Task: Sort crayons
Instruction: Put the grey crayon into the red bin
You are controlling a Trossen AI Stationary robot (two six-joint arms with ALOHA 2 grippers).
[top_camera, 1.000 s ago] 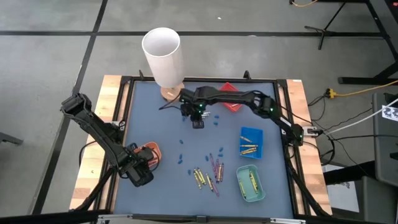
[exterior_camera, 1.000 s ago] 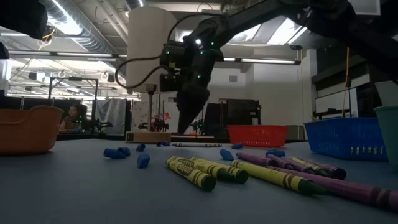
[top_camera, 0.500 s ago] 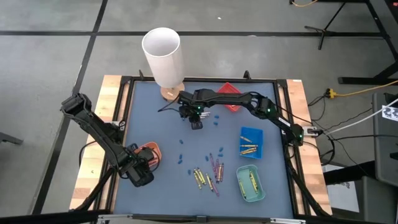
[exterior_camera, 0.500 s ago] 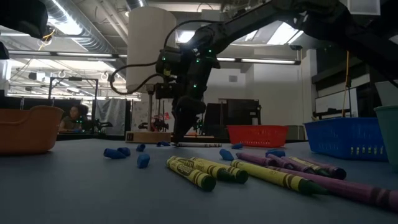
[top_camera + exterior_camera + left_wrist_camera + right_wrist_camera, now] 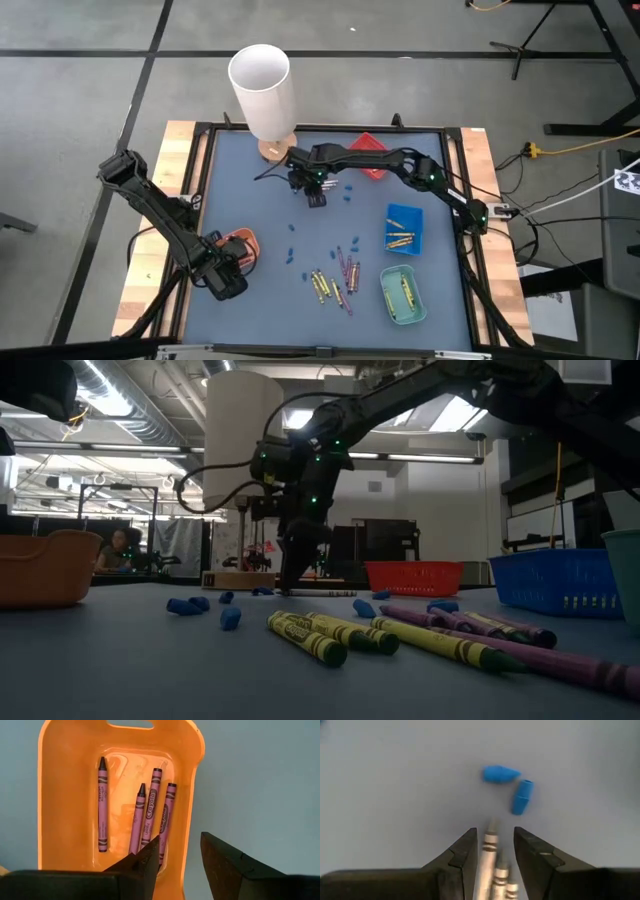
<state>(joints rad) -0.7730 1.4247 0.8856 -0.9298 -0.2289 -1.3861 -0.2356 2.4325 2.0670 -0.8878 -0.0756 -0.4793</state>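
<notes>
My right gripper [image 5: 315, 198] reaches to the far middle of the table and points down, its tips close to the tabletop [image 5: 290, 582]. It is open, its fingers on either side of silver-grey crayons [image 5: 490, 846] that lie flat on the table [image 5: 320, 593]. I cannot tell whether they touch. My left gripper [image 5: 180, 862] is open and empty above the orange tray [image 5: 192, 795] at the near left, where several purple-pink crayons [image 5: 150, 815] lie. Loose yellow and purple-pink crayons [image 5: 335, 278] lie at the near middle.
A tall white tube [image 5: 262, 90] on a wooden base stands at the far edge, left of my right gripper. A red tray [image 5: 368, 158], a blue tray [image 5: 404, 214] and a green tray [image 5: 402, 300], the last two holding crayons, stand on the right. Small blue bits [image 5: 512, 785] are scattered about.
My right gripper has gone down toward the table and a little toward the left edge, coming to the silver-grey crayons. In the last half second it has kept nearly still.
</notes>
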